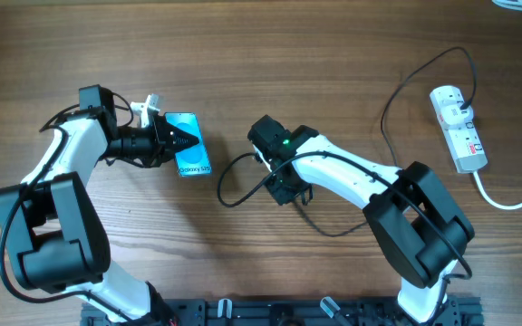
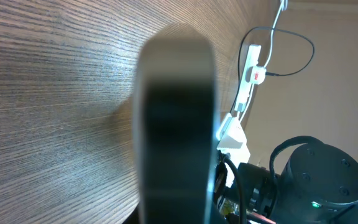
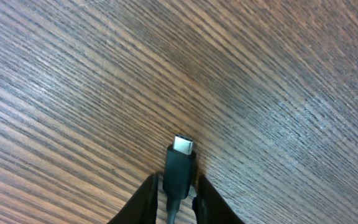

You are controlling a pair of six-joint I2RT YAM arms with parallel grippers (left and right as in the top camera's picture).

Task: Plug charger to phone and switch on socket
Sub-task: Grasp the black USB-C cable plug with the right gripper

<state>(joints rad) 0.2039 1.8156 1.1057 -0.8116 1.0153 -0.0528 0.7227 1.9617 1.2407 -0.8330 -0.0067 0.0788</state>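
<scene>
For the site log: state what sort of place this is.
Probably a robotics test bench: two white-and-black robot arms at a wood-grain table, working with a white two-outlet power strip, a thin black charger cable and a small teal-screened smartphone.

"Galaxy S25" on the phone (image 1: 194,164)

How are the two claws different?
The left claw grips the phone; the right claw is still part open around the charger just behind its metal tip. The left claw sits toward the left of the table, the right claw nearer the middle. Only the left one is shut on something.
</scene>
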